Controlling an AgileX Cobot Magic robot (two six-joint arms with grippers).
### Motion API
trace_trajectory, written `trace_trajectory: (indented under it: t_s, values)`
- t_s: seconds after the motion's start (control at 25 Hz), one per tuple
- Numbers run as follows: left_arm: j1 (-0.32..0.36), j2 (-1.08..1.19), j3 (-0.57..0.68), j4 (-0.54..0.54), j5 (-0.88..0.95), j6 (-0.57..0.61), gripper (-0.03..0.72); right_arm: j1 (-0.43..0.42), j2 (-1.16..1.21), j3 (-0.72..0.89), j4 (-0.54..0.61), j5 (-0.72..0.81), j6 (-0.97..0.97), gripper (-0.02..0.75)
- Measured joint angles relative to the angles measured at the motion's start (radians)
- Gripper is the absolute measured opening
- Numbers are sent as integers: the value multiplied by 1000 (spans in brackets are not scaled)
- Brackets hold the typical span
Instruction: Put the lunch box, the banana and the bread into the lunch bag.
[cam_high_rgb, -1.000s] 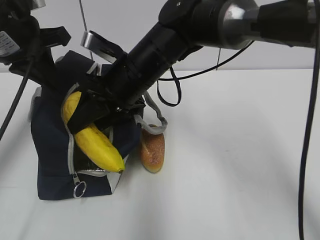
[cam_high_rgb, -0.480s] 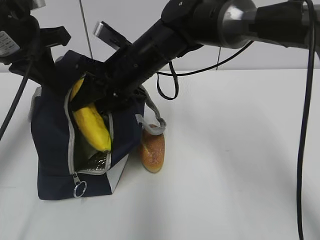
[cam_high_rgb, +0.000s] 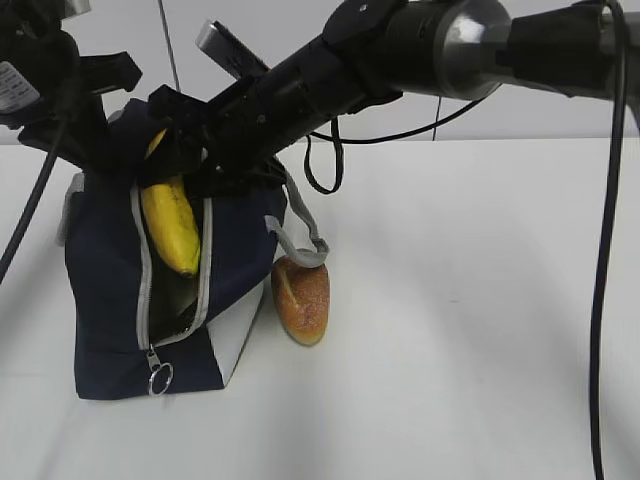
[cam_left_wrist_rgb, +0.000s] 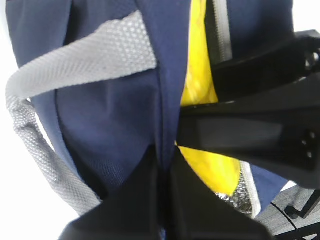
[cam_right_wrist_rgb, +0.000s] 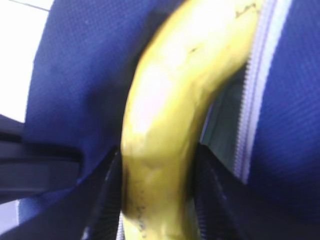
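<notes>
Swung upright since a second ago, banana (cam_high_rgb: 170, 222) now hanging tip-down in lunch bag (cam_high_rgb: 105, 290) mouth, clamped by right gripper (cam_right_wrist_rgb: 155, 187); left gripper (cam_left_wrist_rgb: 162, 182) pinching bag's edge to keep opening spread; bread (cam_high_rgb: 302, 298) waiting beside bag

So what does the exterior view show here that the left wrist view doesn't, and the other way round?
Only the exterior view shows the bread lying on the table beside the lunch bag, the zipper pull ring, and the whole right arm reaching in. Only the left wrist view shows the left gripper pinched shut on the bag's fabric edge, with the grey strap close up. Both show the banana held by the right gripper in the bag's open mouth.
</notes>
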Motion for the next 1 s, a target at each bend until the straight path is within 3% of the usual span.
trace_trajectory:
  t_s: [0.36, 0.56, 0.64, 1.0]
  values:
    - [0, 0, 0, 0, 2, 0, -2, 0, 40, 0, 6, 40, 16, 337]
    - [0, 0, 0, -3, 2, 0, -2, -4, 43, 0, 8, 47, 18, 557]
    - [0, 0, 0, -3, 2, 0, -2, -8, 43, 0, 10, 51, 6, 605]
    - [0, 0, 0, -7, 2, 0, -2, -82, 29, -2, -15, 225, -23, 556]
